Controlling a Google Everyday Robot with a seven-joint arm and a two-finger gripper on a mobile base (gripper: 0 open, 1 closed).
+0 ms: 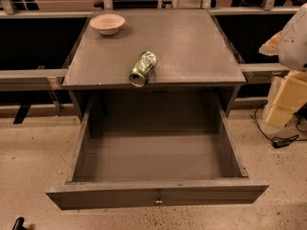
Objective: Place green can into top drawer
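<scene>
Sideways, green can lies above open top drawer, end effector far right.

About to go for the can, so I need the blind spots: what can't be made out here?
- Pincer: not identifiable in camera view; a pale shape cut by the right edge may be arm.
- Green can: underside and far end hidden by its own body.
- Top drawer: rear floor shadowed under the cabinet top.
- Dark object: cut by bottom edge, too small to name.
</scene>
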